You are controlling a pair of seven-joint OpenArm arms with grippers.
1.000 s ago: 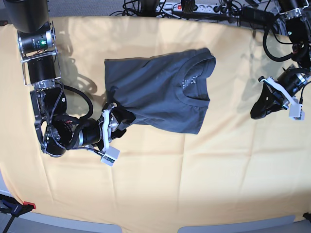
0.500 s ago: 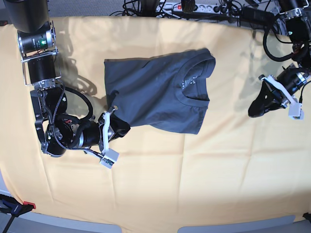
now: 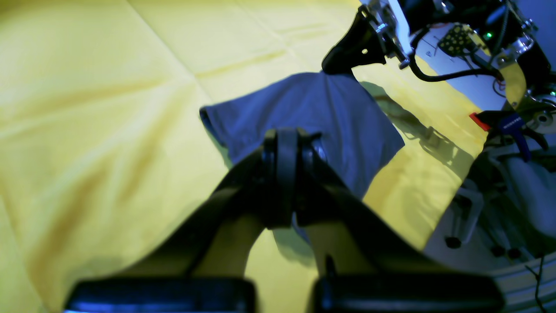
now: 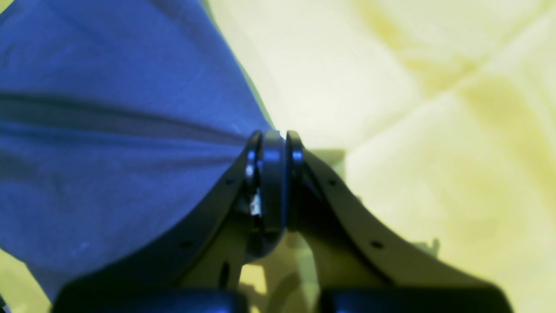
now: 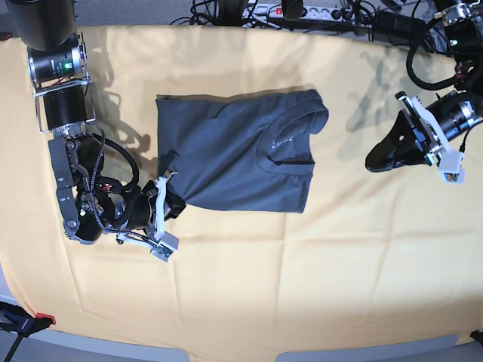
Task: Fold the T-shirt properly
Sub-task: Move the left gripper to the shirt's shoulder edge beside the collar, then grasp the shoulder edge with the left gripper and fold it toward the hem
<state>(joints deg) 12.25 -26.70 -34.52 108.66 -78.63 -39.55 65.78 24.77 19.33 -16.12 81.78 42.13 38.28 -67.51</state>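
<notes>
The dark slate T-shirt [image 5: 234, 154] lies folded on the yellow cloth [image 5: 302, 286], collar toward the right. My right gripper [image 5: 175, 205] is shut on the shirt's near-left corner. In the right wrist view the blue fabric [image 4: 108, 130] runs in taut creases into the closed right gripper [image 4: 273, 139]. My left gripper [image 5: 377, 160] hovers shut and empty over bare cloth, right of the shirt. In the left wrist view the closed left gripper [image 3: 284, 137] points at the T-shirt [image 3: 330, 113], with the right gripper [image 3: 347, 58] on its far corner.
A power strip and tangled cables [image 5: 302, 11] run along the table's far edge. A red-tipped clamp [image 5: 38, 319] sits at the front left corner. The right arm's base column [image 5: 56, 68] stands at the left.
The right gripper closed on the shirt's corner and drew it left and toward the front, pulling the shirt straighter. The left gripper shifted slightly up and toward the shirt.
</notes>
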